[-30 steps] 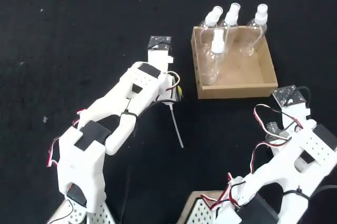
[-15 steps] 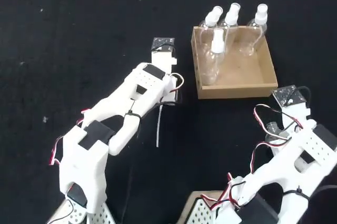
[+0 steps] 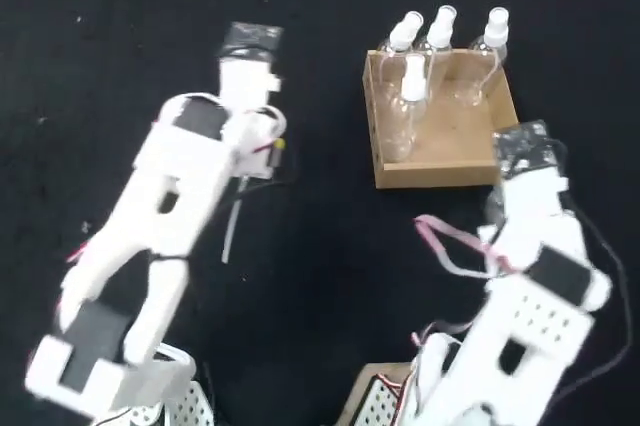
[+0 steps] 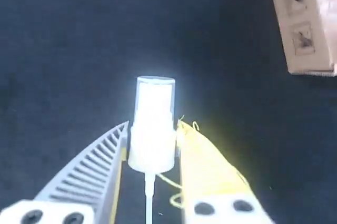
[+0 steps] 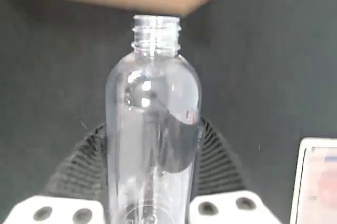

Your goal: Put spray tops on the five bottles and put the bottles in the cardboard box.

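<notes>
- A black-covered table [image 3: 90,56] carries the scene, viewed from above.
- The left arm [image 3: 170,196] stretches from seven o'clock toward eleven o'clock on the table. From overhead, its wrist hides the fingers underneath.
- The right arm [image 3: 530,286] rises from five o'clock, and its wrist ends at about three o'clock, at the box's near right corner.
- The cardboard box [image 3: 440,174] sits open at one to two o'clock. The frame edge cuts it down to one corner in the left wrist view.
- Four bottles [image 3: 400,116] are inside it, all capped. Three lean on the far wall at the box's twelve o'clock side, their heads poking past the rim. The fourth is in the left half, and it is hard to tell whether it stands or leans.
- A fifth bottle [image 5: 152,92], clear and uncapped, is clamped in the right gripper [image 5: 152,126], with a finger against each side. Its base runs off the frame, and its open neck is near the box's corner.
- The white spray top [image 4: 154,108] is pinched in the left gripper [image 4: 152,126], away from the box at ten o'clock. Its thin dip tube [image 3: 230,231] trails toward six o'clock from under the wrist.
</notes>
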`<action>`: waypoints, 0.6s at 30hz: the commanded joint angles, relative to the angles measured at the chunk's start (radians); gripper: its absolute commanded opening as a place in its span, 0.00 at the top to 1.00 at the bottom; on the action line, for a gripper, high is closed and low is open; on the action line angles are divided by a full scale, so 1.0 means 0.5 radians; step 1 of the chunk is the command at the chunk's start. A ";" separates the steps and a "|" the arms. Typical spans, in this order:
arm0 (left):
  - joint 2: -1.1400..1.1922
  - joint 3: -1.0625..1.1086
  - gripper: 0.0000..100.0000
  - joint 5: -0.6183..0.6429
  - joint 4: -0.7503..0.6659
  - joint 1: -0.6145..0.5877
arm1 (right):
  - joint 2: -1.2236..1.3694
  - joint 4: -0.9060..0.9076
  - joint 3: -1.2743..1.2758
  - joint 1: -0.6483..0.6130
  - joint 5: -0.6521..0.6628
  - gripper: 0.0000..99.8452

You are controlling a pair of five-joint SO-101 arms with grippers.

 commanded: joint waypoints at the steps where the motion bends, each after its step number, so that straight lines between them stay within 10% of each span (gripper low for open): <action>1: -0.497 0.146 0.97 -0.046 -0.089 -0.216 | -0.351 0.006 -0.133 -0.408 -0.285 0.99; 11: -1.366 0.413 0.97 -0.028 -0.338 -0.511 | -0.575 -0.442 -0.084 -1.676 -0.914 0.99; 18: -1.909 0.434 0.97 -0.025 -0.657 -0.502 | -0.578 -1.249 0.318 -1.967 -1.117 0.99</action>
